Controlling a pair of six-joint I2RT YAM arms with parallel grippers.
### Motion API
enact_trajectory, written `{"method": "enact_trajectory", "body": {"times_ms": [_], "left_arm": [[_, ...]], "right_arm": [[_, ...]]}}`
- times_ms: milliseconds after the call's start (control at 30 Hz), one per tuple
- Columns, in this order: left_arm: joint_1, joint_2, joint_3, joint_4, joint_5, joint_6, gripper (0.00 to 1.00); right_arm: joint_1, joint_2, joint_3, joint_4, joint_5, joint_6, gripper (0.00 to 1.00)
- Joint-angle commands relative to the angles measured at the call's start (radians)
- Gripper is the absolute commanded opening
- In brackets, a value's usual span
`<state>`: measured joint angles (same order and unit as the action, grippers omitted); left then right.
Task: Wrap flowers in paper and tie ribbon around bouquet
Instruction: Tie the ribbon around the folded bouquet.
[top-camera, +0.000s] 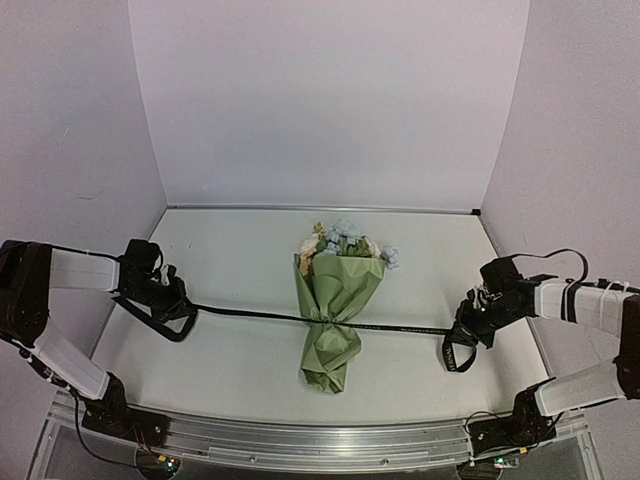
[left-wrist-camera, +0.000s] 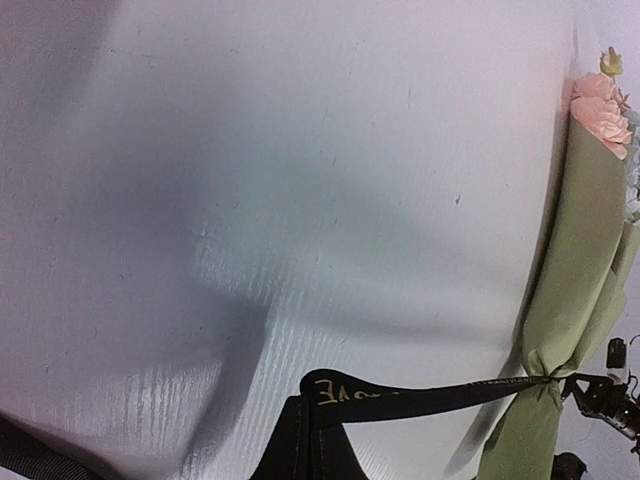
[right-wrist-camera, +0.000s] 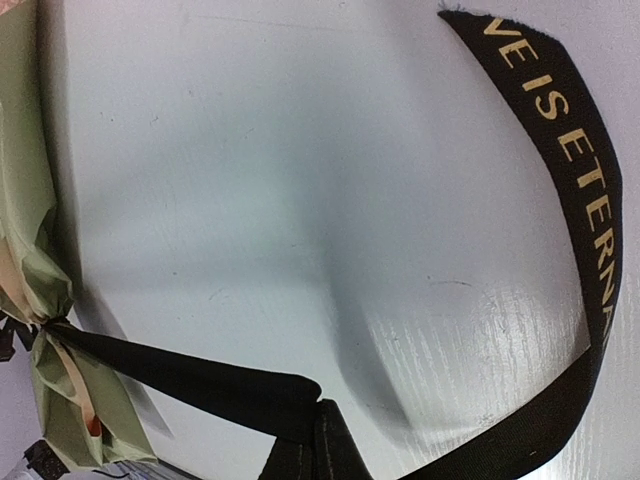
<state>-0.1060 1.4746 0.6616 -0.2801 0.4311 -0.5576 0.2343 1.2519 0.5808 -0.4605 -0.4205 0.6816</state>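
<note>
My L gripper (top-camera: 180, 303) & R gripper (top-camera: 467, 335) each pinch an end of the ribbon (top-camera: 255, 314), taut btwn them, w/ the bouquet (top-camera: 340, 285) cinched midway.

Lit softly and evenly from overhead in the top view: bright and pale, with no hard glare on the table (top-camera: 240, 350). Only a thin shadow beneath the bouquet (top-camera: 335, 300), toward 6 o'clock. Bowed by lens distortion along the rail (top-camera: 320, 440) at 6 o'clock. Dimmer on the left wrist: broad grey shadow from 9 to 6 o'clock, streaky sheen at 7. On the right wrist, striped glare at 4 o'clock, crisp lettering on the ribbon (right-wrist-camera: 560, 150) at 2, blurred black at 6.
</note>
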Motion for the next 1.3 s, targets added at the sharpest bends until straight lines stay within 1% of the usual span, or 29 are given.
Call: {"method": "enact_trajectory", "body": {"times_ms": [0,167,300,400,567,700,767,867,967,1033,1133,1200,1267], "left_arm": [[0.157,-0.044,-0.015,0.034,-0.334,-0.054,0.0],[0.171,-0.049,-0.019,0.042,-0.319,-0.049,0.0],[0.17,-0.061,-0.019,0.052,-0.309,-0.028,0.0],[0.133,-0.069,-0.005,0.06,-0.286,-0.009,0.0],[-0.065,-0.105,0.048,0.042,-0.331,0.023,0.0],[-0.198,-0.148,0.083,0.067,-0.296,0.06,0.0],[-0.274,-0.162,0.111,0.072,-0.295,0.108,0.0],[-0.37,-0.19,0.145,0.106,-0.224,0.186,0.0],[-0.452,-0.23,0.17,0.133,-0.151,0.25,0.0],[-0.49,-0.248,0.187,0.133,-0.109,0.286,0.0],[-0.509,-0.255,0.209,0.116,-0.05,0.318,0.0],[-0.512,-0.258,0.216,0.101,-0.035,0.328,0.0],[-0.515,-0.27,0.217,0.094,0.005,0.342,0.0]], "right_arm": [[-0.1,-0.016,0.003,-0.216,0.301,0.039,0.0],[-0.114,-0.012,0.003,-0.217,0.275,0.039,0.0],[-0.114,-0.018,0.016,-0.242,0.265,0.001,0.0],[-0.091,-0.003,0.051,-0.271,0.238,-0.027,0.0],[-0.003,0.049,0.136,-0.355,0.257,-0.111,0.0],[0.079,0.108,0.213,-0.419,0.268,-0.158,0.0],[0.115,0.14,0.242,-0.439,0.274,-0.172,0.0],[0.176,0.178,0.282,-0.458,0.279,-0.177,0.0],[0.193,0.209,0.311,-0.468,0.279,-0.156,0.06],[0.195,0.22,0.322,-0.472,0.272,-0.151,0.14],[0.199,0.208,0.329,-0.474,0.261,-0.155,0.27],[0.211,0.188,0.33,-0.474,0.264,-0.167,0.36],[0.231,0.165,0.334,-0.47,0.266,-0.184,0.42]]}}
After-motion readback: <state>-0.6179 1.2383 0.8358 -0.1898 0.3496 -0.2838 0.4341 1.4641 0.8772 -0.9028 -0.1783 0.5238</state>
